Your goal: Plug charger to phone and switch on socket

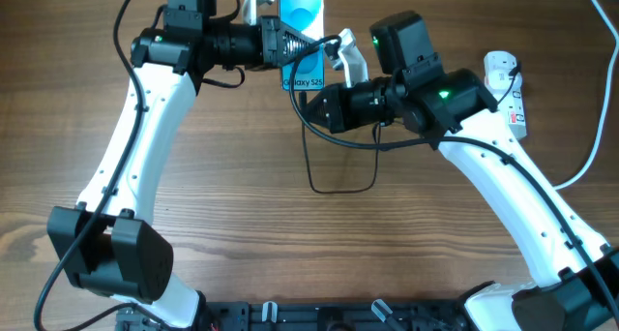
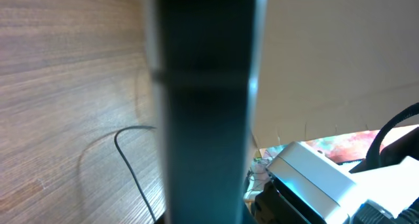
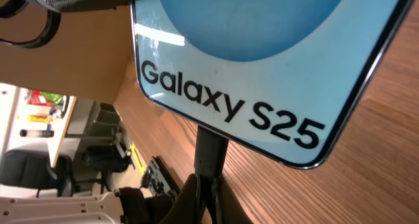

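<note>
We see the phone over the far middle of the table, screen up, its long axis running from the far edge towards the robot's base. The end printed "Galaxy S25" is the near end. The left gripper reaches in from the left and is pinched on the phone by its edge, about halfway along its length. The phone is held well above the wood.

The right gripper points left and sits just below the phone's near end, pressed together on the connector tip of the charger. In the right wrist view that dark tip stands in line with the phone's long axis and meets its lower edge, though we cannot tell how deep it sits.

The thin black cable drops from the tip towards us, turns right in a squared loop on bare wood, then climbs back under the right arm.

The socket lies well apart at the far right, long axis also far-to-near, with its white cord curving off the right edge. Bare table lies between loop and base, and left of the left arm
</note>
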Robot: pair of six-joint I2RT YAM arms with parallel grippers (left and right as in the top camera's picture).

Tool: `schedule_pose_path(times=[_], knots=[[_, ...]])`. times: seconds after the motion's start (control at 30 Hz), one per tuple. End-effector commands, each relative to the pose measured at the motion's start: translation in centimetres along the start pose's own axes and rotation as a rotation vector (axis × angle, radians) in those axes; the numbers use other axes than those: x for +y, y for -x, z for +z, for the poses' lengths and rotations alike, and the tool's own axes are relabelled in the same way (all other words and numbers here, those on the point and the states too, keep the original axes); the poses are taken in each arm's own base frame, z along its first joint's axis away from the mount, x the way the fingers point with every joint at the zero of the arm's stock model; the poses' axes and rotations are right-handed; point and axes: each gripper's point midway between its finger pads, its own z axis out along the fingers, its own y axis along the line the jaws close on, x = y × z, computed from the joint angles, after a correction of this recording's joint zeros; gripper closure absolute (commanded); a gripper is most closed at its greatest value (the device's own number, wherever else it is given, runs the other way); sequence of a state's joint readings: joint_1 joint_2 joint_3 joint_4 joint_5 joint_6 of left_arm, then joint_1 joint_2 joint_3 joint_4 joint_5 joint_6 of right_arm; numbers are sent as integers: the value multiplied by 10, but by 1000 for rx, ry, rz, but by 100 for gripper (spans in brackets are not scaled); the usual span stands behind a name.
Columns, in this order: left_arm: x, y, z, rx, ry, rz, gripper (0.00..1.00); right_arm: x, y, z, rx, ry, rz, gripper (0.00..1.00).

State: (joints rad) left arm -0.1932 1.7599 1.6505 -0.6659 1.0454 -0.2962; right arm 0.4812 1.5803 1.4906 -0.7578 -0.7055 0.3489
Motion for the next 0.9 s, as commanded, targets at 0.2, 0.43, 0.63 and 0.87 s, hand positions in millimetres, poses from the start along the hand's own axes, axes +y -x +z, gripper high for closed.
schedule_pose_path(times=[0.2,0.43,0.63,0.87], knots=[[-22,-16,2,58,-86,11,96,1,37,-10,-136,-17,-19,96],[-21,-18,2,65,-84,22,96,2,38,-11,-137,-13,-40,96],[-21,-18,2,65,-84,22,96,8,44,-15,-155,38,-58,96],[-21,-18,2,66,-84,19,96,-5,53,-25,-186,19,-26,95]])
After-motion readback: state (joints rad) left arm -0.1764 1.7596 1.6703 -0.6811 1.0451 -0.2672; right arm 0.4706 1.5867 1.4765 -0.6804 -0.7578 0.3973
